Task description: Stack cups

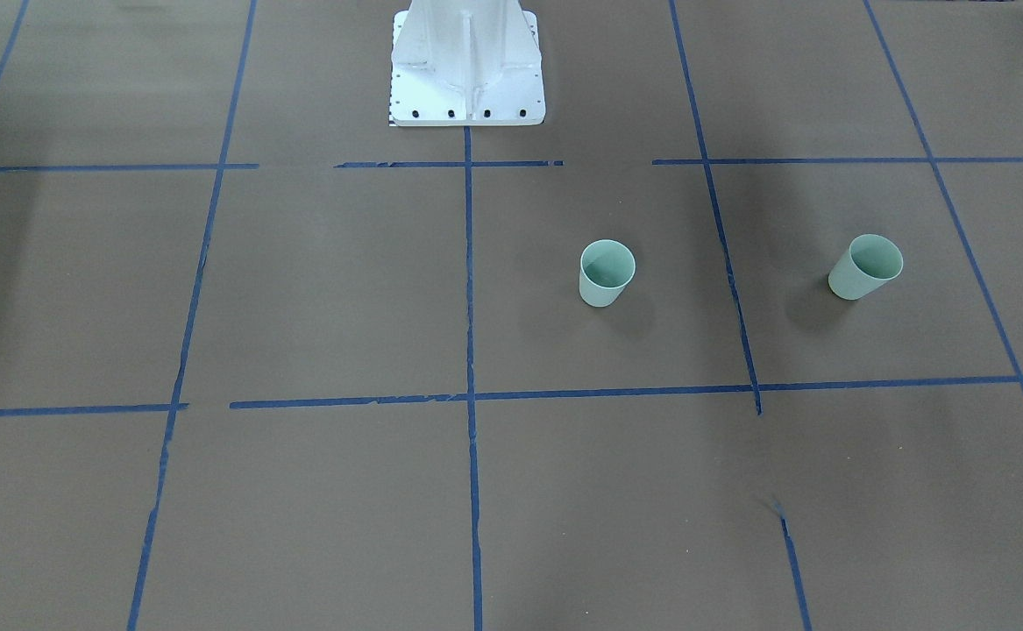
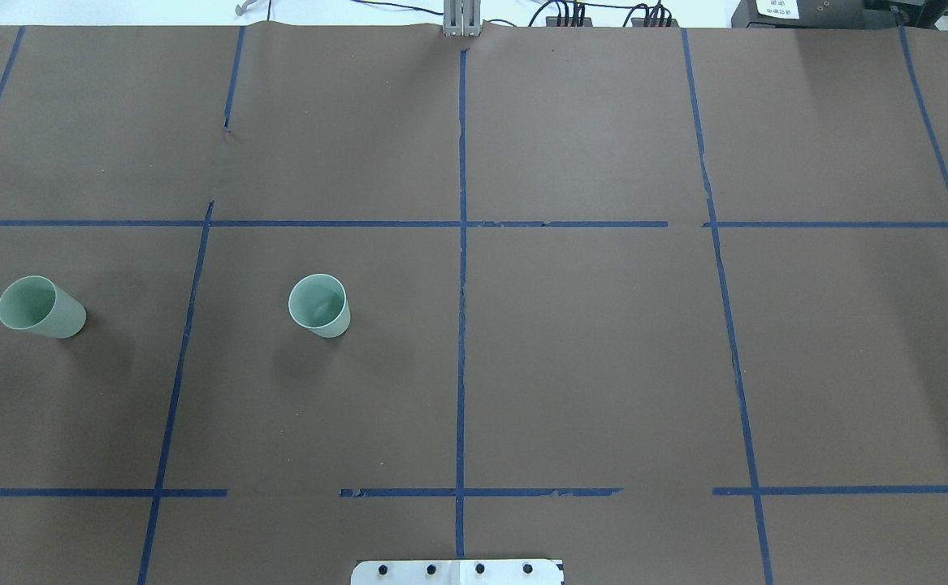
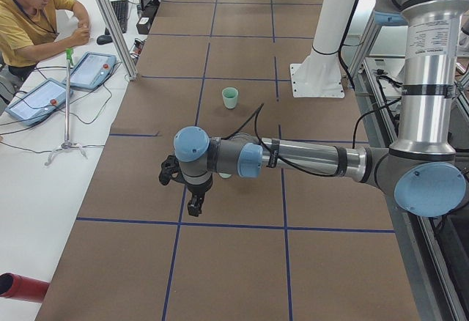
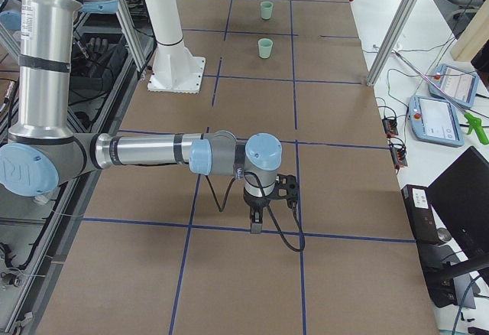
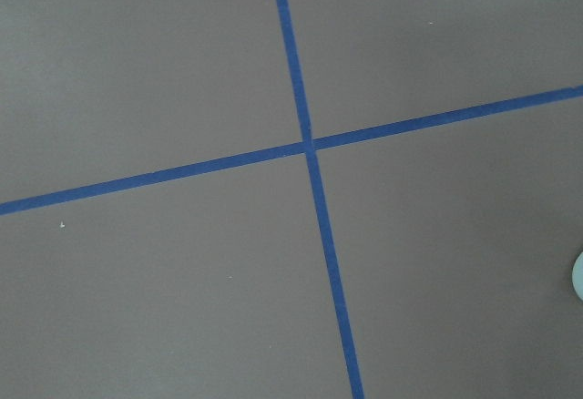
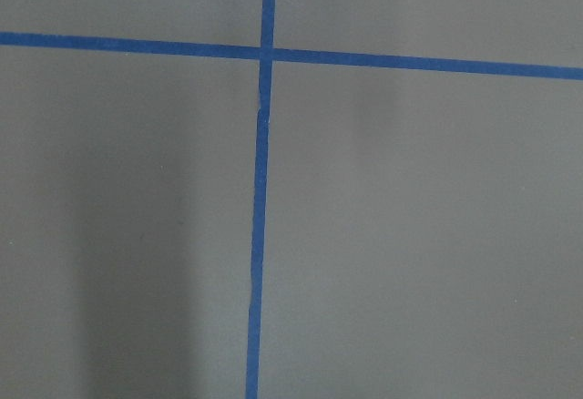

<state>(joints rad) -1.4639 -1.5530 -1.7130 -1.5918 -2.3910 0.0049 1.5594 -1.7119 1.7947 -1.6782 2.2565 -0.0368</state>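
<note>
Two pale mint-green cups stand upright and apart on the brown table, on the robot's left half. The inner cup [image 2: 320, 305] [image 1: 607, 273] [image 3: 230, 98] [image 4: 264, 47] is near the centre line. The outer cup [image 2: 41, 307] [image 1: 864, 267] [image 4: 266, 10] is near the table's left end. The left gripper [image 3: 194, 207] hangs above the table near the outer cup and shows only in the exterior left view, so I cannot tell whether it is open or shut. The right gripper [image 4: 256, 224] hangs over the table's right half, far from both cups, and I cannot tell its state.
Blue tape lines [image 2: 461, 325] split the brown table into squares. The white robot base [image 1: 467, 66] stands at the table's edge. An operator [image 3: 33, 20] sits at a side desk with tablets. The right wrist view shows only bare table and tape; the left one also shows the edge of a cup.
</note>
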